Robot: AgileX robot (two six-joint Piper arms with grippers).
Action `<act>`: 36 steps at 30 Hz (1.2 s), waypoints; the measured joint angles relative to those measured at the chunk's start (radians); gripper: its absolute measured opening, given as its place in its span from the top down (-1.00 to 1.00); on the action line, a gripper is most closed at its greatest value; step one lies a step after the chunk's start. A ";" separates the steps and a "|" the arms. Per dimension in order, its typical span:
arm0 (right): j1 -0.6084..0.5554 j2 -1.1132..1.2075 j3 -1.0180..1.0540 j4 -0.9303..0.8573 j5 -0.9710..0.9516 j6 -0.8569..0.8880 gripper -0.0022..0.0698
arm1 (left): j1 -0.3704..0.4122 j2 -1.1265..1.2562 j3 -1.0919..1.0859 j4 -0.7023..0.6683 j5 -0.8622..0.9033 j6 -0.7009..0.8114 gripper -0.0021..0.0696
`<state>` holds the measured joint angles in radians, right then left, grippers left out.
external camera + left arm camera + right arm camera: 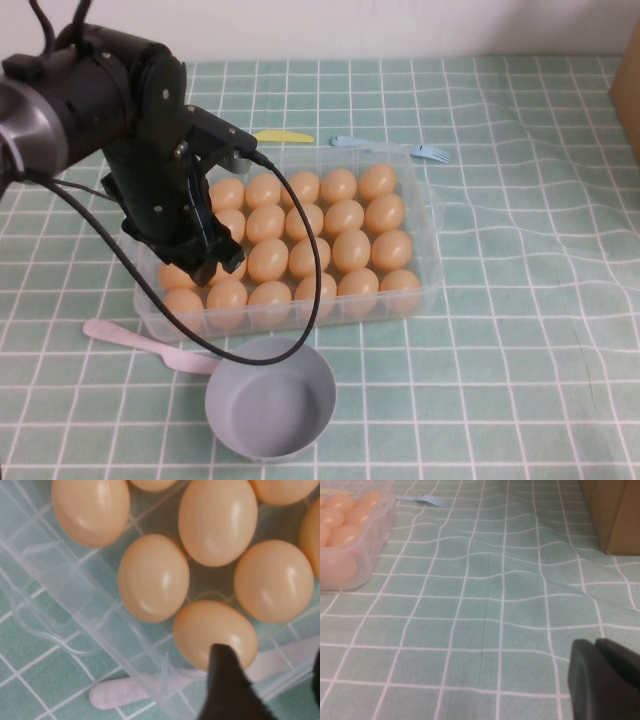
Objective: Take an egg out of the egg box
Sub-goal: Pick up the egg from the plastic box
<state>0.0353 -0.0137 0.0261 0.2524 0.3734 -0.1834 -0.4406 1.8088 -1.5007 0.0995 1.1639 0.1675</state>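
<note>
The clear egg box (436,268) sits mid-table, filled with orange-tan eggs (351,250). My left gripper (196,262) hangs low over the box's near-left corner. In the left wrist view the left gripper (270,680) is open. One dark fingertip (225,677) hovers above the corner egg (212,630), and the other shows only at the picture's edge. Nothing is held between them. The box wall (75,597) runs beside the egg. My right gripper (607,680) is shut and empty, low over the cloth, well to the right of the box (372,535).
A round grey-blue bowl (270,400) stands just in front of the box. A pink knife (130,338) lies at the box's near-left, also in the left wrist view (125,692). A blue fork (420,151) and a yellow knife (285,136) lie behind the box. A cardboard box (610,510) stands far right.
</note>
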 joint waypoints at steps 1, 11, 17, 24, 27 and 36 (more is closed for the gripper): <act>0.000 0.000 0.000 0.000 0.000 0.000 0.99 | 0.000 0.005 0.000 0.002 -0.007 -0.005 -0.02; 0.000 0.000 0.000 0.000 0.000 0.000 0.99 | 0.000 0.044 0.000 0.081 -0.040 -0.045 -0.16; 0.000 0.000 0.000 0.000 0.000 0.000 0.99 | 0.000 0.069 -0.002 0.088 -0.056 -0.045 -0.16; 0.000 0.000 0.000 0.000 0.000 0.000 0.99 | 0.000 0.104 -0.034 0.102 -0.058 -0.046 -0.16; 0.000 0.000 0.000 0.000 0.000 0.000 0.99 | 0.000 0.104 -0.043 0.102 -0.058 -0.049 -0.16; 0.000 0.000 0.000 0.000 0.000 0.000 0.99 | 0.000 0.113 -0.043 0.128 -0.043 -0.065 -0.16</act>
<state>0.0353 -0.0137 0.0261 0.2524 0.3734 -0.1834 -0.4406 1.9217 -1.5437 0.2277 1.1205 0.1022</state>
